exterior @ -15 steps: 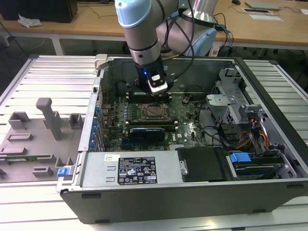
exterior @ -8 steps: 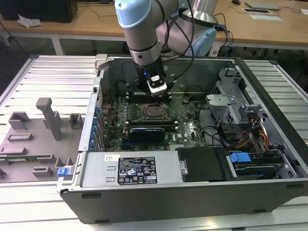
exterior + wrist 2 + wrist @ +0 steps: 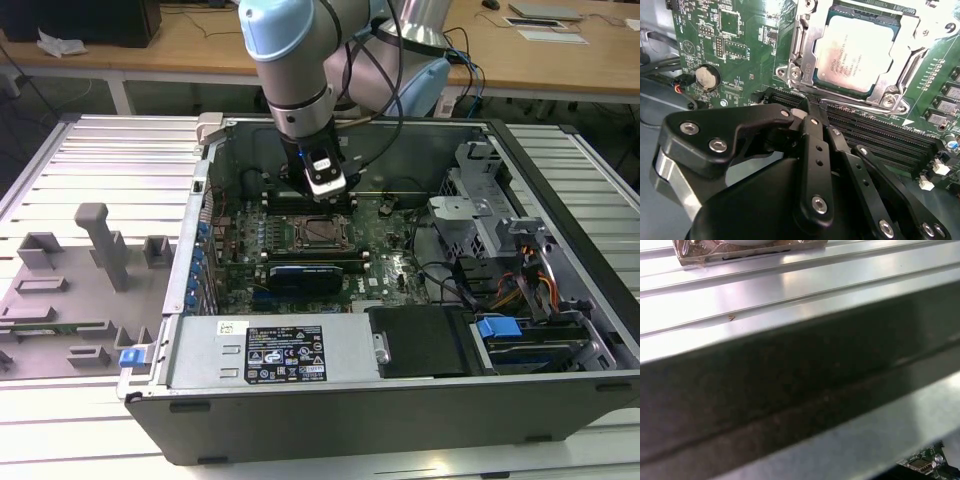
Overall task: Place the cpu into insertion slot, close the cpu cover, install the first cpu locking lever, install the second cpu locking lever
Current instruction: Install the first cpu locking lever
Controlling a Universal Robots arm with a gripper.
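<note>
The cpu [image 3: 855, 52], a pale silver square chip, lies flat in the socket on the green motherboard [image 3: 740, 55]. The silver cpu cover [image 3: 807, 22] lies down around it, and the chip's top shows through the cover's window. Thin wire levers run along the socket's sides [image 3: 912, 62]. My gripper [image 3: 809, 106] is shut with nothing between its black fingers, its tips just off the socket's edge, over the black memory slots [image 3: 875, 137]. In the exterior view the gripper [image 3: 327, 197] hangs inside the open computer case, just above the socket [image 3: 318, 232].
The case walls [image 3: 200, 200] surround the motherboard. Drive cages and cables [image 3: 500, 240] fill the exterior view's right, and the power supply [image 3: 280, 355] sits in front. A grey fixture tray [image 3: 70, 290] lies at the exterior view's left. The first wrist view shows a case wall [image 3: 790, 375].
</note>
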